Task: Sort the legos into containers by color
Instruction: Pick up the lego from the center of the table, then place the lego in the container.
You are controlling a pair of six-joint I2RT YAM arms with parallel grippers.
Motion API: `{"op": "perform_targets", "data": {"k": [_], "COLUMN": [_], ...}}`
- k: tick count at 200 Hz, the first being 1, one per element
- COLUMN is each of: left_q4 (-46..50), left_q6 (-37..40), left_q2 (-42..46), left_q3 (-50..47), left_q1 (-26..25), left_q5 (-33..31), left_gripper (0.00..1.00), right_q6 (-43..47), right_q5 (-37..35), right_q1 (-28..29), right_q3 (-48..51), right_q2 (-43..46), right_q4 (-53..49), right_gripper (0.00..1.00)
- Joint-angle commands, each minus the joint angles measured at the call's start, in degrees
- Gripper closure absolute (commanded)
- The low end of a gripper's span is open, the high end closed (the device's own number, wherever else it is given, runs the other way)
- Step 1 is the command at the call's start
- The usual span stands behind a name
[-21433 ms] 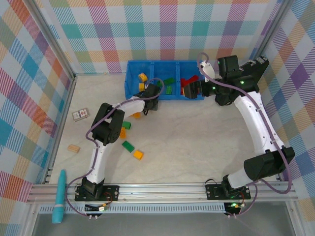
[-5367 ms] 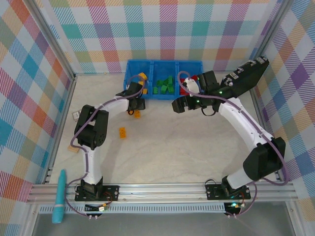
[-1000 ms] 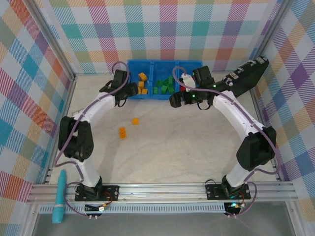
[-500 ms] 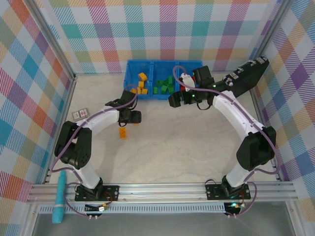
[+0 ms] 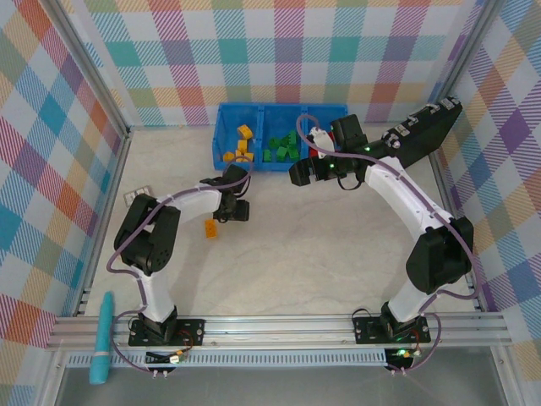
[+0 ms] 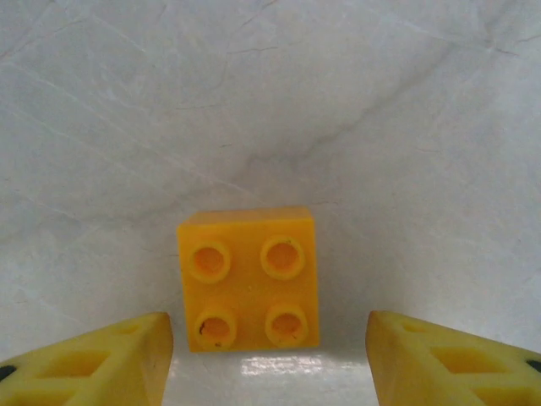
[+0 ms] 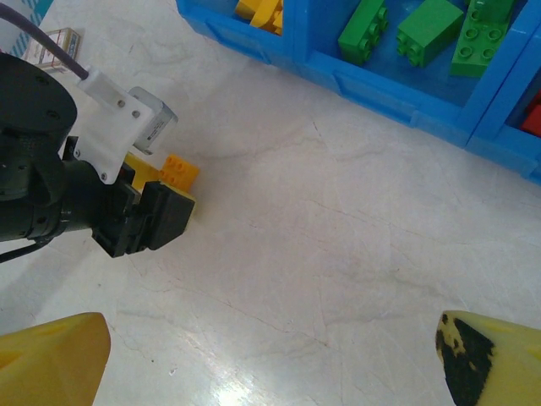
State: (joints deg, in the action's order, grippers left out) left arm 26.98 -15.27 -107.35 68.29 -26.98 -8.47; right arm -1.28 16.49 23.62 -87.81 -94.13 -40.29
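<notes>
left gripper (image 6: 270, 372) spread wide over a yellow-orange lego (image 6: 248, 279), left of centre in the top view
the square four-stud piece lies nearly straight, nearer the lower-left finger; closing could shove the glossy plastic across the smooth veined table (image 6: 380, 101) instead of pinching it. the blue tray (image 7: 380, 91), top centre, already holds green legos (image 7: 431, 30); right gripper (image 7: 270, 372) hangs near it, fingers apart.

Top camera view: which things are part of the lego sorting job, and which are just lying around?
Job: blue tray, yellow legos, green legos, loose yellow brick, square yellow brick.
Lying about: printed card, teal tool on the rail, black case.
</notes>
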Motion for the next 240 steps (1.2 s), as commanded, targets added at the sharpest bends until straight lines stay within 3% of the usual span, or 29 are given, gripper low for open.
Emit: {"op": "perform_targets", "data": {"k": [1,59,119,202,240], "left_q4": [0.7,-0.3,-1.0,-3.4,-9.4], "left_q6": [-1.1,-1.3,-1.6,2.6,1.1], "left_q2": [-0.8,-4.4,-4.9,-11.4,-15.7], "left_q3": [2.6,4.4,6.1,29.5,35.0], "left_q1": [-0.6,-0.6,-0.2,4.5,6.4], "left_q5": [-2.3,-2.9,-4.0,-4.6,-5.3], "left_gripper": [0.39,0.47,0.72,0.74,0.74], "right_q6": [-0.3,0.1,0.4,1.3,1.2], "right_q5": [0.3,-0.6,-1.9,-3.4,-3.9], "right_q1": [0.2,0.2,0.2,0.1,0.1], "right_q3": [0.0,-0.8,-1.1,-1.2,-0.9], "right_q2": [0.1,-0.1,0.0,0.8,0.9], "right_q4": [0.3,-0.5,-0.9,-2.2,-1.7], "right_gripper": [0.01,0.01,0.01,0.01,0.01]}}
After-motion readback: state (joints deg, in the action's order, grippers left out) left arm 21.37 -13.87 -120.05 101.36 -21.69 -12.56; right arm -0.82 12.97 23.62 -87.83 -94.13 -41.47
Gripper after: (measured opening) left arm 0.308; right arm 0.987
